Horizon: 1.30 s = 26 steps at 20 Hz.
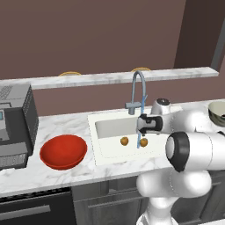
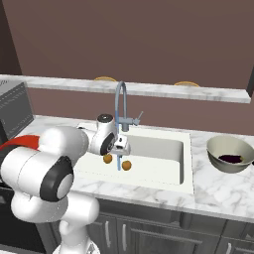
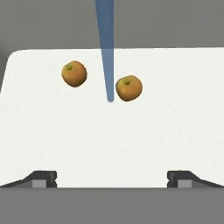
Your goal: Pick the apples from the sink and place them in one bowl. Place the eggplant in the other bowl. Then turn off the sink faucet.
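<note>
Two apples (image 3: pixel 74 73) (image 3: pixel 129 88) lie on the sink (image 1: pixel 105 128) floor either side of the faucet (image 1: pixel 139 90) stream, below the empty, wide-spread gripper (image 3: pixel 111 177), the eggplant (image 2: pixel 231 158) in the grey bowl (image 2: pixel 221 148), the red bowl (image 1: pixel 63 151) empty.

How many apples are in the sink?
2. One apple lies on the sink floor on one side of the water stream; the other apple lies just across it. None seems hidden.

Bulbous white arm (image 1: pixel 193 151), dark joints
</note>
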### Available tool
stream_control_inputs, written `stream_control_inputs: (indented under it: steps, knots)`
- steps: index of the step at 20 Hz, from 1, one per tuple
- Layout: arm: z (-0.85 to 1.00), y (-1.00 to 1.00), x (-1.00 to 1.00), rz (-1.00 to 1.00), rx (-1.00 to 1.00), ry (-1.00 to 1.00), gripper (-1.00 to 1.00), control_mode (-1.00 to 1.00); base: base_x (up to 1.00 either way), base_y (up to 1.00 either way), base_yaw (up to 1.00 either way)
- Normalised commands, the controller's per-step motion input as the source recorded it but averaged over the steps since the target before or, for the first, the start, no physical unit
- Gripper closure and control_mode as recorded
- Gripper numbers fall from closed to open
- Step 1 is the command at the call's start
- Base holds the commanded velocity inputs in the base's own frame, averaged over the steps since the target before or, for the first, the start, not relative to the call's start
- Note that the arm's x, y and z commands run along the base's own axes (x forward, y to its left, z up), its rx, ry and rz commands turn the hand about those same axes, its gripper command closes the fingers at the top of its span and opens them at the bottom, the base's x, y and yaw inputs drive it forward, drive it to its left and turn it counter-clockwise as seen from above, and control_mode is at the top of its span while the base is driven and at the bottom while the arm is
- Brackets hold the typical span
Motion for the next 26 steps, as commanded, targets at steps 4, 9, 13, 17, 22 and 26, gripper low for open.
stream_control_inputs:
  steps: [4,9,13,17,22,26]
  knots:
    - [-0.19,-0.07,0.15,0.00,0.03,0.00,-1.00,-1.00,0.00,0.00,0.00]
    - [-0.21,-0.07,0.15,0.00,0.03,0.00,-1.00,-1.00,0.00,0.00,0.00]
    - [-0.25,-0.03,0.16,0.00,0.02,0.00,-1.00,-1.00,0.00,0.00,0.00]
    - [-0.27,-0.03,0.17,0.00,0.01,0.00,-1.00,-1.00,0.00,0.00,0.00]
    - [-0.26,-0.02,0.16,0.00,0.00,0.00,-1.00,-1.00,0.00,0.00,0.00]
    - [-0.18,-0.05,0.16,0.00,0.01,0.00,-1.00,-1.00,0.00,0.00,0.00]
